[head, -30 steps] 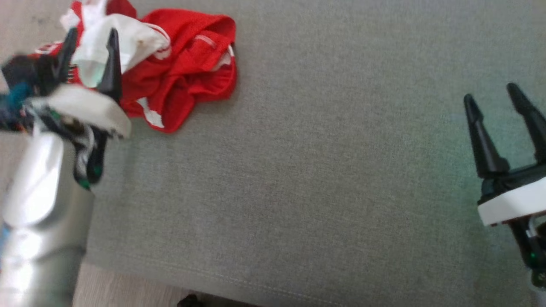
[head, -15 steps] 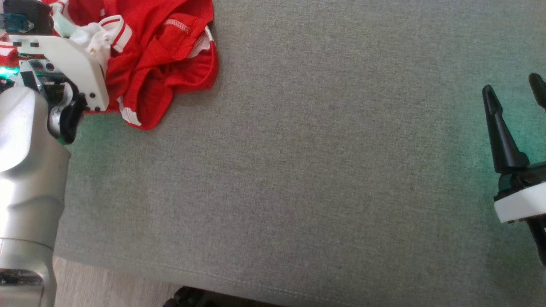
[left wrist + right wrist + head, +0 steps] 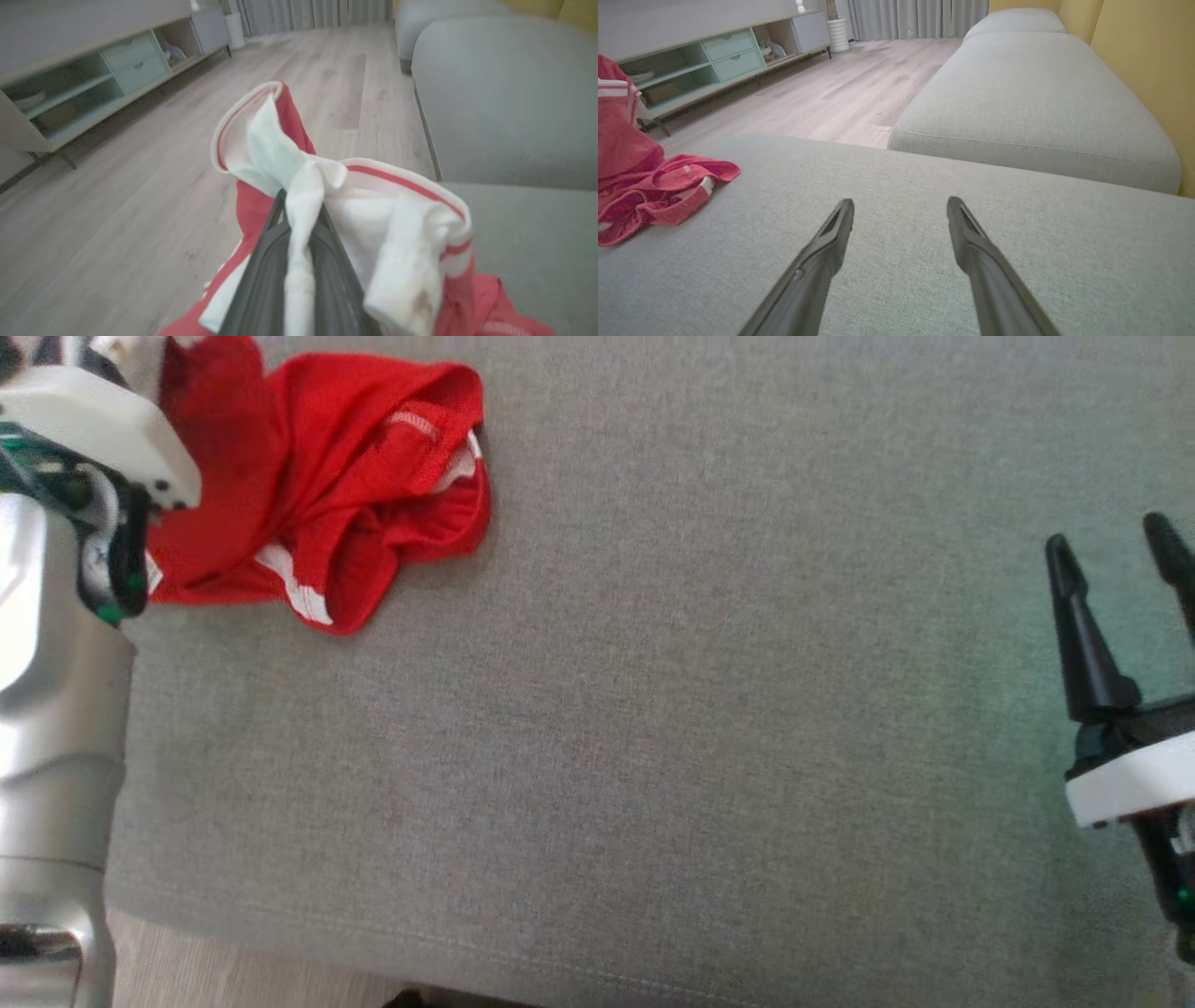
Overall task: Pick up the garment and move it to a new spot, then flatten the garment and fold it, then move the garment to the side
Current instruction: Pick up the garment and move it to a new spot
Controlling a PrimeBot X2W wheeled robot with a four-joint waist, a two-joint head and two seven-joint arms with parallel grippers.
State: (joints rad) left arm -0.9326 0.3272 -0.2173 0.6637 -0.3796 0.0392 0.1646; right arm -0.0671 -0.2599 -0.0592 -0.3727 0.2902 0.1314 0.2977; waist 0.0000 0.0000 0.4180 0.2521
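1. The red-and-white garment (image 3: 355,513) lies crumpled at the far left of the grey cushion (image 3: 700,756). Part of it is lifted off the surface near the cushion's left edge.
2. The left gripper (image 3: 301,205) has its two fingers pressed together on a bunch of the garment's white fabric, which spills over both sides of them.
3. The right gripper (image 3: 1106,537) hovers over the cushion's right side, well apart from the garment, with its fingers spread and nothing between them.
4. Beyond the cushion are a pale wooden floor (image 3: 117,210), a low cabinet (image 3: 714,56) with pale green drawers, a second grey cushion (image 3: 1027,102) and a yellow wall (image 3: 1148,56).
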